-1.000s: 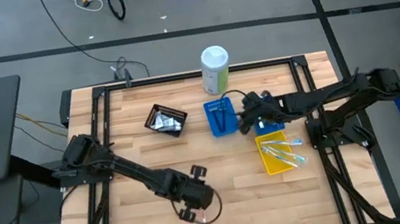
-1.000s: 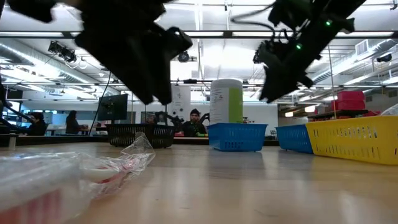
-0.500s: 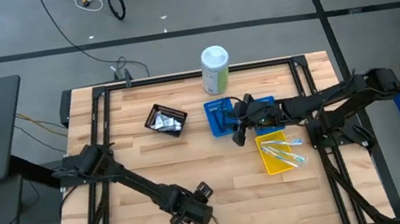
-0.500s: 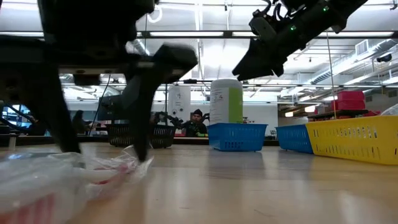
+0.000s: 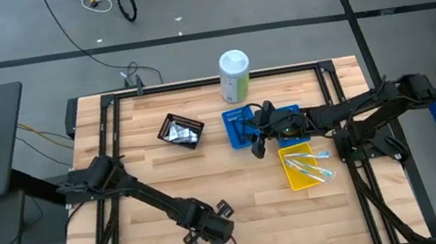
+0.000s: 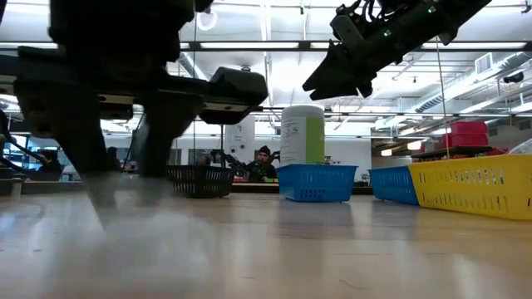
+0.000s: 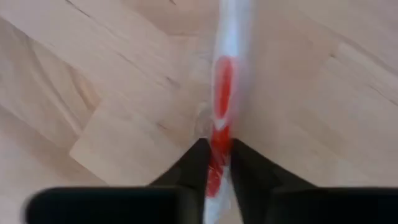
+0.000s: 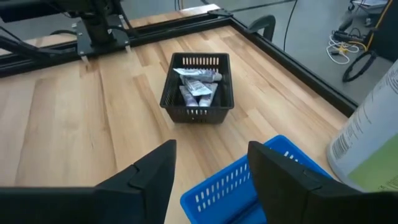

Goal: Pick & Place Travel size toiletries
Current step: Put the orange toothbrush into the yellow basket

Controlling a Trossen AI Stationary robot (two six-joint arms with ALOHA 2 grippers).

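At the near edge of the wooden table [image 5: 150, 195], the left gripper [image 7: 215, 167] is lowered to the surface, its two dark fingers [image 7: 193, 163] narrowed around a wrapped toothbrush [image 7: 225, 93]. The toothbrush is seen as a slim white item with a red stretch inside clear, glossy wrapping, lying flat on the wood and pinched at one end. Farther back, the right gripper [image 8: 211, 168] is held above the table beside the blue bin [image 5: 239, 127], its fingers partly open and nothing between them. Beyond it, small white tubes [image 8: 198, 87] with blue print are piled in the black bin [image 5: 180, 131]. Pale toothbrushes [image 5: 307, 164] lie in the yellow bin [image 5: 292, 182]. A white-and-green canister [image 5: 234, 76] stands at the far edge.
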